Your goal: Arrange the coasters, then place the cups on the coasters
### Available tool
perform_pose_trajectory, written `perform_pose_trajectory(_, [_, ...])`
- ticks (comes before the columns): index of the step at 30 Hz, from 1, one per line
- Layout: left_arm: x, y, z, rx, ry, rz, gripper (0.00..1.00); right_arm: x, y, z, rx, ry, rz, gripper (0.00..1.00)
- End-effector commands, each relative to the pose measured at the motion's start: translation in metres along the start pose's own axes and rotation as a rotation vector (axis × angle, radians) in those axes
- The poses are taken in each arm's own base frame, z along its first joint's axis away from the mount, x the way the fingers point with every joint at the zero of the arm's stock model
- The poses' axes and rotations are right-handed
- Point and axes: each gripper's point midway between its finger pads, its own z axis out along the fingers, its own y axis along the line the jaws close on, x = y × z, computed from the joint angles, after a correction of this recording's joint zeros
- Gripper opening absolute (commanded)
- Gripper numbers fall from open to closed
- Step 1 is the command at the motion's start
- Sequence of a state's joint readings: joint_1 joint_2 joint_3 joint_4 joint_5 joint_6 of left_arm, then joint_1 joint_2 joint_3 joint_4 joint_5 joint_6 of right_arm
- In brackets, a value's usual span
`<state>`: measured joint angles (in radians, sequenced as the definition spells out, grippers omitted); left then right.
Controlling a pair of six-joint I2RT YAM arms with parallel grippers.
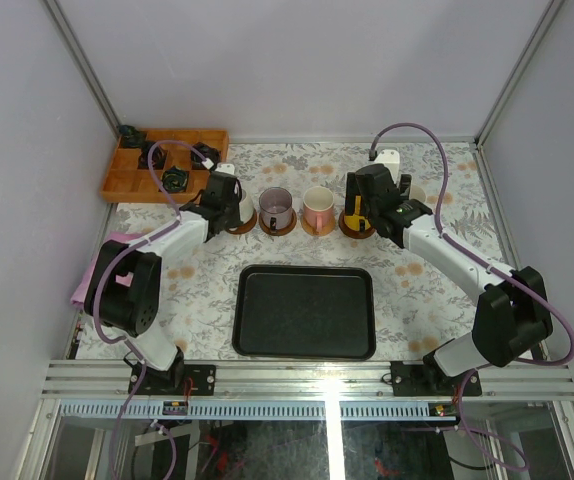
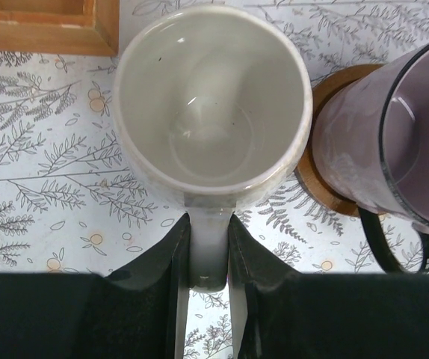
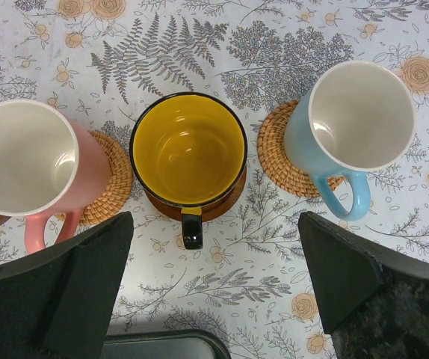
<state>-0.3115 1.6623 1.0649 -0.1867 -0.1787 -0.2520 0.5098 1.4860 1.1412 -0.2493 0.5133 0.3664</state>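
Snugly inside left tool (image 2: 209,258), handle of glossy cream mug (image 2: 211,105)

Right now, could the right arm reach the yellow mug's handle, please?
Probably yes: the right gripper hangs open above the yellow mug, whose handle faces it, with the pink mug and blue mug standing aside.

No legible text or labels anywhere.
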Motion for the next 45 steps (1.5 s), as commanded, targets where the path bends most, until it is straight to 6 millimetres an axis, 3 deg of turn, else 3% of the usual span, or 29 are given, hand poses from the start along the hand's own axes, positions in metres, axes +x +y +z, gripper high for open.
perform_pose_trajectory(1, [-0.023, -0.002, -0.002, 0.017, -0.096, -0.036, 0.0, -0.012, 0.002, 0.002, 0.0, -0.038, 0.035, 1.0])
perform_pose_trajectory(11, [-0.005, 0.003, -0.004, 0.004, -0.044, -0.051, 0.06, -0.013, 0.003, 0.002, -0.004, -0.034, 0.034, 1.0])
perform_pose_trajectory(17, [0.004, 0.008, -0.011, -0.017, -0.017, -0.058, 0.23, -0.012, 0.004, 0.002, -0.01, -0.03, 0.041, 1.0])
perform_pose_trajectory(23, [0.011, 0.013, -0.018, -0.032, -0.002, -0.073, 0.29, -0.011, 0.006, 0.002, -0.017, -0.021, 0.044, 1.0])
perform_pose_trajectory(25, [0.015, 0.013, -0.017, -0.034, 0.004, -0.074, 0.43, -0.01, 0.007, 0.003, -0.02, -0.019, 0.044, 1.0])
perform_pose_trajectory(26, [0.017, 0.014, -0.016, -0.034, 0.011, -0.075, 0.62, -0.01, 0.007, 0.003, -0.021, -0.018, 0.043, 1.0])
perform_pose_trajectory(27, [0.017, 0.014, -0.016, -0.034, 0.015, -0.077, 0.74, -0.01, 0.007, 0.003, -0.021, -0.016, 0.044, 1.0])
perform_pose_trajectory(28, [0.018, 0.013, -0.016, -0.032, 0.016, -0.078, 0.76, -0.009, 0.008, 0.003, -0.021, -0.013, 0.041, 1.0])
perform_pose_trajectory(45, [0.017, 0.018, -0.024, -0.054, 0.017, -0.084, 0.75, -0.013, 0.006, -0.001, -0.02, -0.022, 0.044, 0.99])
